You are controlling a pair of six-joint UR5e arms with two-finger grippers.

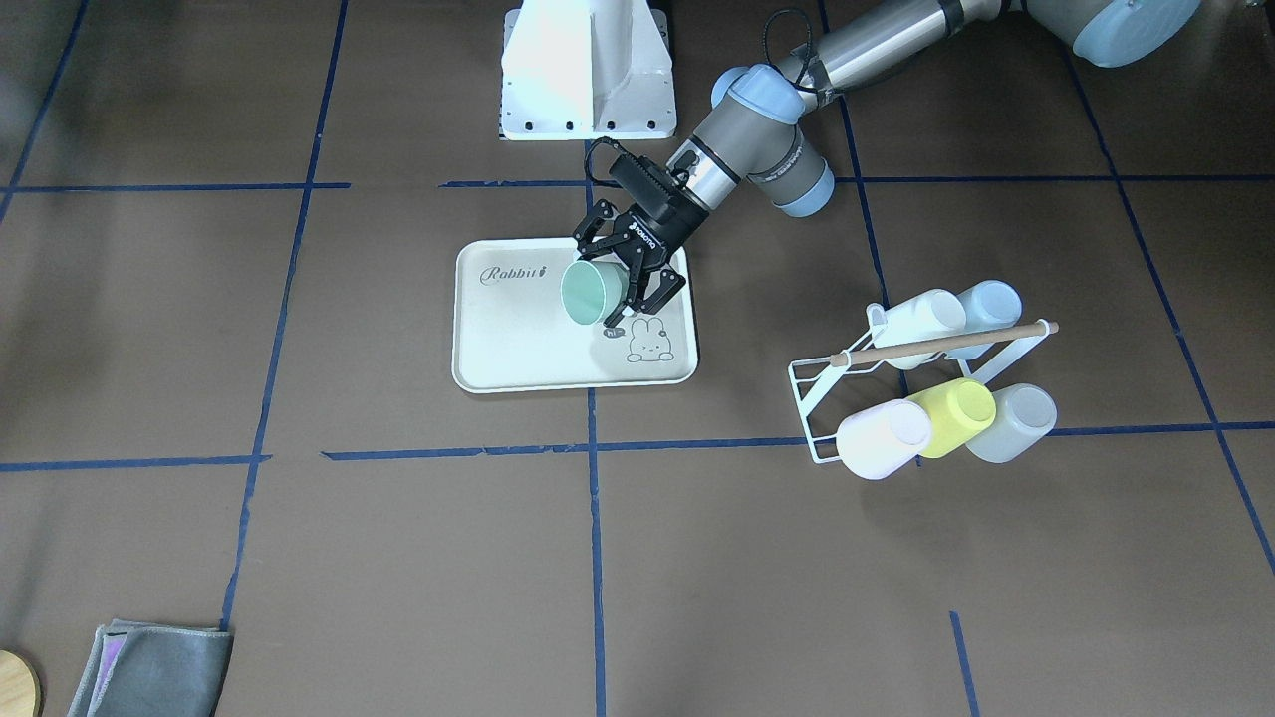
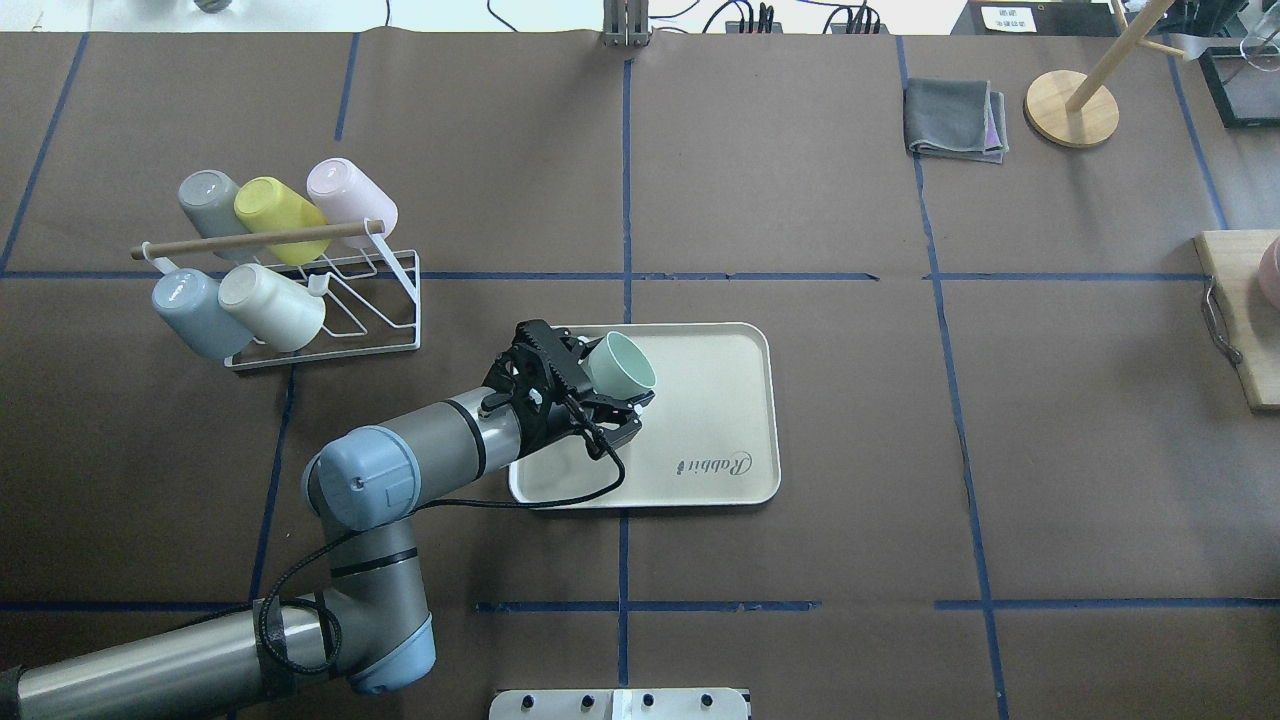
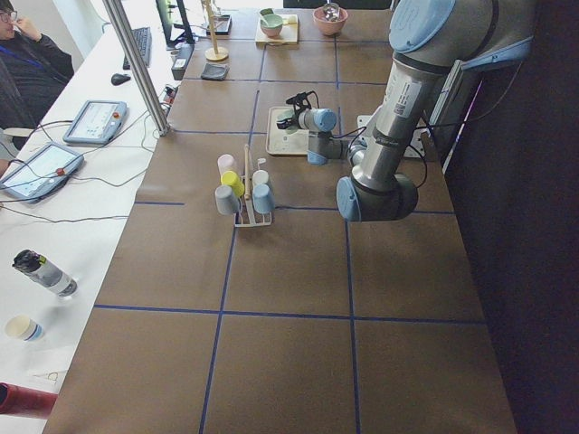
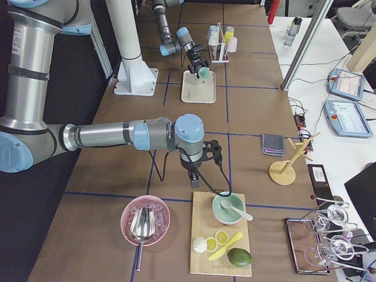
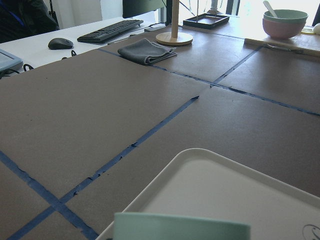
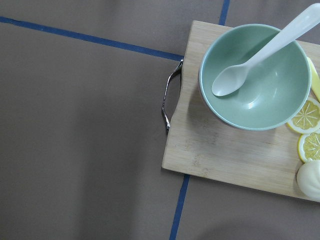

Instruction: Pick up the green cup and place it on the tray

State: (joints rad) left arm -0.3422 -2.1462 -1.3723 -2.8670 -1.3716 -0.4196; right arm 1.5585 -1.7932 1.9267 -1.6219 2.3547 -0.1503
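One green cup [image 1: 590, 291], five racked cups [image 1: 961, 413], one tray [image 1: 518, 349], one rack [image 1: 941, 344]

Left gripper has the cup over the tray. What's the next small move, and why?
Probably rotate the wrist to bring the green cup upright, then lower it. The left gripper holds it steeply tilted, mouth sideways, above the tray; releasing now would likely let it tip and roll.
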